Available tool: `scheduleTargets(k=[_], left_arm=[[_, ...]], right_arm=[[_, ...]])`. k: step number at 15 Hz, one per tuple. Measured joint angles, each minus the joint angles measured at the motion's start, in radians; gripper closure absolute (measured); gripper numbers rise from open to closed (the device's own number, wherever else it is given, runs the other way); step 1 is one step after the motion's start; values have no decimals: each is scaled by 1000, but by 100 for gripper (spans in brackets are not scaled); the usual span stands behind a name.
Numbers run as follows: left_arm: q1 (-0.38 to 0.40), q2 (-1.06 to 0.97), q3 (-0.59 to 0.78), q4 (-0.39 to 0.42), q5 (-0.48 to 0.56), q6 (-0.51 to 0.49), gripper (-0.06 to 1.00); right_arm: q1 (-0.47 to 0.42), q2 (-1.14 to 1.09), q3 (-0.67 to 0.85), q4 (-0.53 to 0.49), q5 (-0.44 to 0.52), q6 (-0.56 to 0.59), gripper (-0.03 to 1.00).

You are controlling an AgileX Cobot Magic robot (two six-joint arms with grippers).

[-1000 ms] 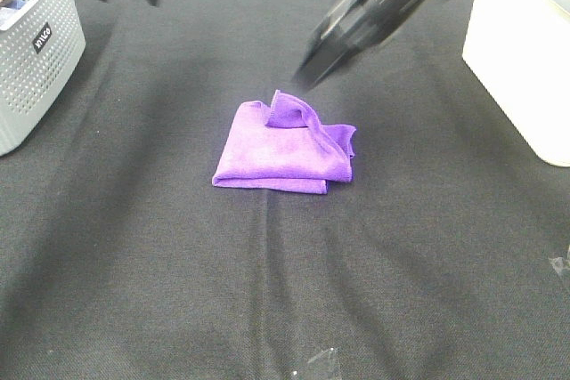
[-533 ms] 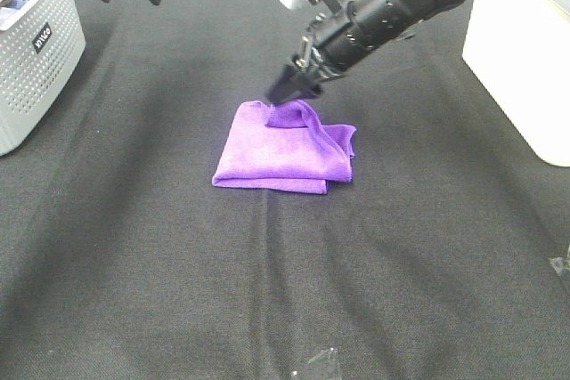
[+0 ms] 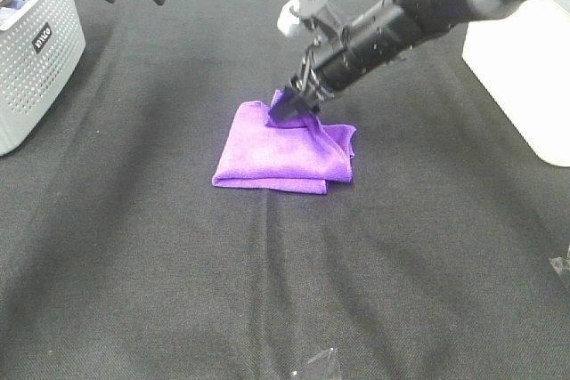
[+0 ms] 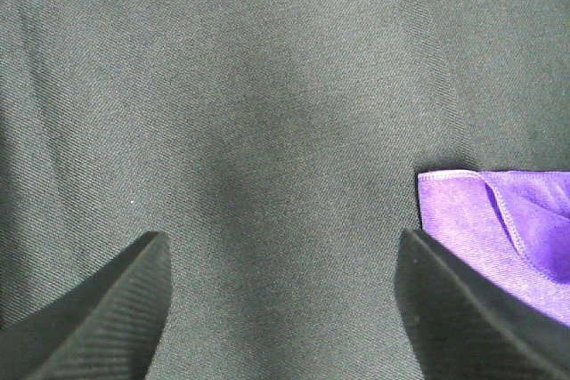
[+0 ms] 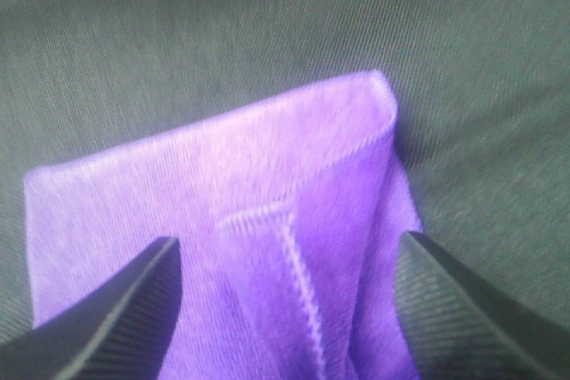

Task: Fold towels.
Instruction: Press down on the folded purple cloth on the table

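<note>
Right gripper (image 3: 289, 110), jaws apart and apparently holding nothing, straddles the raised corner of the soft, light, floppy towel (image 3: 272, 150), best pinched at that stitched edge.

The purple microfibre towel (image 3: 280, 149) lies folded into a compact, roughly square packet near the middle of the table, a little toward its far edge. Its layers are stacked, with doubled edges showing along the near side. The far corner is not flat: a flap stands up there in a loose ridge, and a rumpled fold spills out on the packet's right side. The right wrist view shows stitched hems crossing the upper layer (image 5: 267, 246). One flat corner (image 4: 499, 220) shows in the left wrist view.
</note>
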Motion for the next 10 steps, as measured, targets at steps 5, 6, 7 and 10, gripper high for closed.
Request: scheduleTargets(k=[5, 6, 7, 10], left_arm=[[0, 0, 0, 0, 0, 5, 27], [0, 0, 0, 0, 0, 5, 27], [0, 0, 0, 0, 0, 5, 27], [0, 0, 0, 0, 0, 5, 27]], right_arm=[[0, 0, 0, -8, -3, 0, 78], [0, 0, 0, -23, -3, 1, 87], [0, 0, 0, -28, -6, 12, 94], [-1, 0, 0, -26, -73, 109, 96]])
